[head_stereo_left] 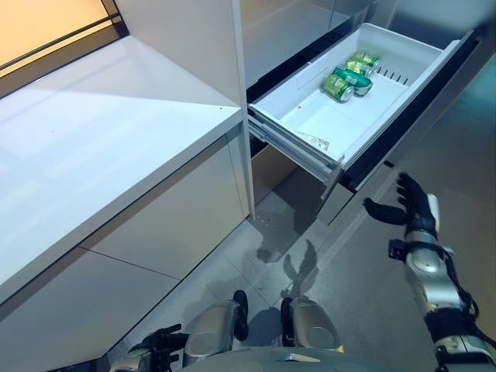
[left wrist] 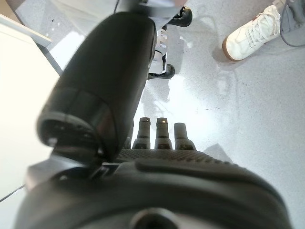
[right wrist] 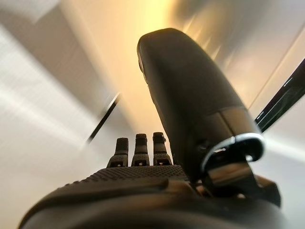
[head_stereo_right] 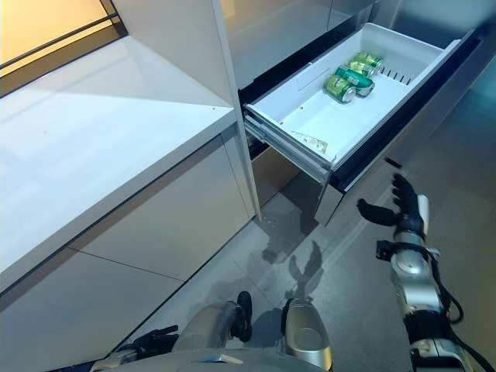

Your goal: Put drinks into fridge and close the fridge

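Dark, rubber-ribbed right robot hand [head_stereo_left: 415, 208]: raised in front of the pulled-out fridge drawer [head_stereo_left: 418, 58], fingers straight and spread, thumb held out to the side, nothing carried. It is apart from the drawer's dark front panel [head_stereo_left: 422, 116], below and in front of it, on a silver-grey forearm rising from the lower right.

Left robot hand [head_stereo_left: 159, 341]: hung low by the robot's side over the floor [head_stereo_left: 364, 294], fingers relaxed and empty, as its wrist view shows; idle.

Drinks: green cans [head_stereo_left: 349, 77], at least two and perhaps a third behind, lying on their sides close together toward the far end of the white drawer. No can is seen outside the drawer, so loading is judged done and closing is left.

Risks, as judged: a push landed off-centre or on the panel's edge could skew the drawer on its rails and leave it ajar; a hard shove could set the lying cans rolling and knocking the tray wall; spread fingers could be caught between panel and cabinet.

White desk [head_stereo_left: 93, 147]: to the left, bare.

A person's white shoe [left wrist: 252, 33] is seen on the floor in the left wrist view.
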